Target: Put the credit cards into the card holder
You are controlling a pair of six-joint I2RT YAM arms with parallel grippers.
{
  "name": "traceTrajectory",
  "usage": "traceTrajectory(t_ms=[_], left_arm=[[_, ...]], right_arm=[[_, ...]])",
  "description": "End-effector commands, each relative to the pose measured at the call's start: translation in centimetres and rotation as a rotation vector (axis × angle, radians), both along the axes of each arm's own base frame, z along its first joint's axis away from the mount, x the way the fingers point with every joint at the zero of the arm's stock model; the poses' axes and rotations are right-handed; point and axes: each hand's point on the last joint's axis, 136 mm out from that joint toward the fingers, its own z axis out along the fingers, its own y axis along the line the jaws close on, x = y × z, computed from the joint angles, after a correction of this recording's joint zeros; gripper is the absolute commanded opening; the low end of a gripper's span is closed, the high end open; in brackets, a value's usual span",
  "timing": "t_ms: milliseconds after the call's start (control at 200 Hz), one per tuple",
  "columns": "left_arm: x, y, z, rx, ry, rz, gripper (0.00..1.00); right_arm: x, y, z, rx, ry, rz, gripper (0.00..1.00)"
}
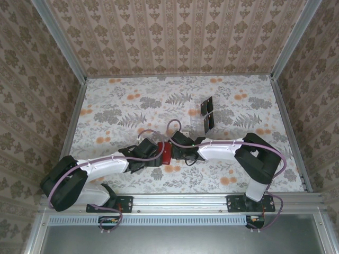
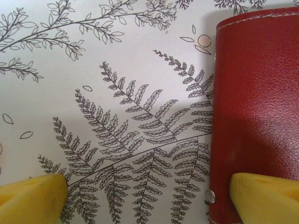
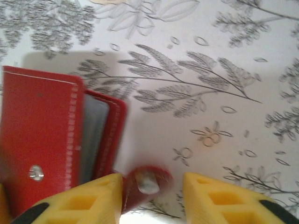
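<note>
**Ana:** How did the left gripper (image 2: 149, 200) stand?

**Ben:** Its jaws were spread wide. In its wrist view the yellow fingertips (image 2: 32, 198) sat at 7 and 5 o'clock. The one at 5 o'clock lay over the lower end of the red wallet (image 2: 257, 107), and the other was over the bare flowered table (image 2: 117, 56). I couldn't tell whether that finger pressed on the leather.

**Ana:** And the right gripper (image 3: 152, 200)?

**Ben:** It was partly open, narrower than the left. The wallet's snap tab (image 3: 148, 179) lay between its jaws, close against the finger at 7 o'clock. A strip of table showed before the finger at 5 o'clock, so the tab was not pinched. The tab was blurred.

**Ana:** Where was the wallet?

**Ben:** From above it lay flat on the table, a little toward 6 o'clock from the middle. The left gripper was at its 9 o'clock and the right at its 3 o'clock. In the right wrist view its cover stood slightly ajar, with a grey pocket showing inside.

**Ana:** And the cards?

**Ben:** Dark cards (image 1: 207, 108) stood tilted in a clear rack (image 1: 195, 114) at the wallet's 1 o'clock, apart from both grippers.
</note>
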Motion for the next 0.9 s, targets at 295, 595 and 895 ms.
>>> traceTrajectory(t_ms=[295, 595, 895], left_arm=[[-2.1, 1.4, -1.8, 0.041, 0.103, -0.007, 1.00], [-1.2, 1.1, 1.5, -0.013, 0.045, -0.008, 1.00], [-0.8, 1.1, 2.0, -0.027, 0.037, -0.004, 1.00]], right_arm=[[-0.5, -2.6, 3.2, 0.062, -0.044, -0.067, 0.45], [-0.2, -0.2, 4.0, 0.152, 0.014, -0.090, 0.52], [0.4, 1.2, 3.2, 0.102, 0.045, -0.082, 0.52]])
